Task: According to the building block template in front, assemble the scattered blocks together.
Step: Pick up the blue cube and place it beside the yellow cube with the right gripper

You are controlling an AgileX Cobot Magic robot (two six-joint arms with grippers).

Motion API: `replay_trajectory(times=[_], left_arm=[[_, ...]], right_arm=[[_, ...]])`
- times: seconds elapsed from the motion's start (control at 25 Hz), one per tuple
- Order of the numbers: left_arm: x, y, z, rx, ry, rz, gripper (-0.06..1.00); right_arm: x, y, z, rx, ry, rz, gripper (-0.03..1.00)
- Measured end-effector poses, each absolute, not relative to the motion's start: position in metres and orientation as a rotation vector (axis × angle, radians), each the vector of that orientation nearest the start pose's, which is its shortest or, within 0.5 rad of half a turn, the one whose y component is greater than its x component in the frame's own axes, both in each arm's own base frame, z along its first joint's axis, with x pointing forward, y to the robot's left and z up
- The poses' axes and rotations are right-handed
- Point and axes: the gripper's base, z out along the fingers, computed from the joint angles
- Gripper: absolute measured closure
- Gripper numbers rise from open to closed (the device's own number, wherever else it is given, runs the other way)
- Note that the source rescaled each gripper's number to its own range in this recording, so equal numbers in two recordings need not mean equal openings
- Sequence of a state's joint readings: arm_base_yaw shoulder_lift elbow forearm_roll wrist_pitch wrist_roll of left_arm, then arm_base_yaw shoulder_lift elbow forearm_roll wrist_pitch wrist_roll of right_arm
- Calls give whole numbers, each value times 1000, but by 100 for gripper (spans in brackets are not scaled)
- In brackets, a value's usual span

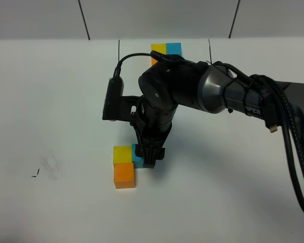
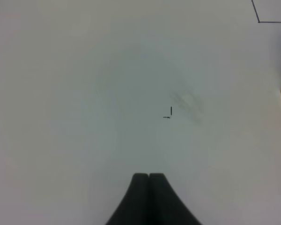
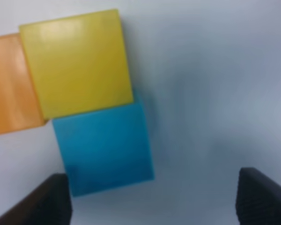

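- Right claw [image 1: 148,158] hangs low over the desk [image 1: 50,101] beside the block group, fingers spread wide, pinching nothing.
- From its wrist camera, one dark fingertip [image 3: 40,201] sits just beside a corner of the blue block [image 3: 105,147]; the other fingertip [image 3: 262,197] stands well apart over bare desk.
- Left claw [image 2: 148,187] has its fingers pressed together, empty, above bare desk near a small black mark [image 2: 168,114]; it is not seen from the high camera.
- Yellow block [image 1: 122,154], orange block [image 1: 124,175] and blue block [image 1: 137,156] lie together in an L near the middle of the desk.
- Yellow is the corner: orange touches its near side, blue touches its right side in the high view.
- In the right wrist view, the blue block sits slightly skewed against the yellow [image 3: 75,63], its edges not quite lined up.
- Blue is mostly hidden behind the right claw in the high view.
- Template [image 1: 165,50] lies at the far edge of the desk, between two thin black lines; its yellow and blue cubes show, and only a sliver of orange peeks out beside the arm [image 1: 213,91].
- Faint grey smudge [image 1: 50,167] marks the desk on the left, near the small black mark [image 1: 36,174].
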State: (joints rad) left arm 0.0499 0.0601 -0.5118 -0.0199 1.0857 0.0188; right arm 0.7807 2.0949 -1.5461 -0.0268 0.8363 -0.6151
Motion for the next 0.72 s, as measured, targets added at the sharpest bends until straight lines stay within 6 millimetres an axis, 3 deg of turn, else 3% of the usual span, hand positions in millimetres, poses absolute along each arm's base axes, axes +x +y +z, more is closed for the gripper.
replay_trajectory(times=[0.16,0.28,0.4,0.52,0.56,0.64,0.72], left_arm=[[2,-1,279,-32,2117,17,94],[2,-1,279,-32,2117,17,94],[2,-1,279,-32,2117,17,94],[2,-1,279,-32,2117,17,94],[2,-1,279,-32,2117,17,94],[2,-1,279,-32,2117,17,94],[2,-1,279,-32,2117,17,94]], right_arm=[[308,298,189,-1838,2164,-45,2],[309,290,197,-1849,2173,-94,10],[314,279,197,-1847,2235,-114,35],[321,265,196,-1821,2312,-128,74],[323,260,196,-1804,2339,-130,82],[329,251,196,-1773,2382,-135,92],[335,239,195,-1729,2440,-141,95]])
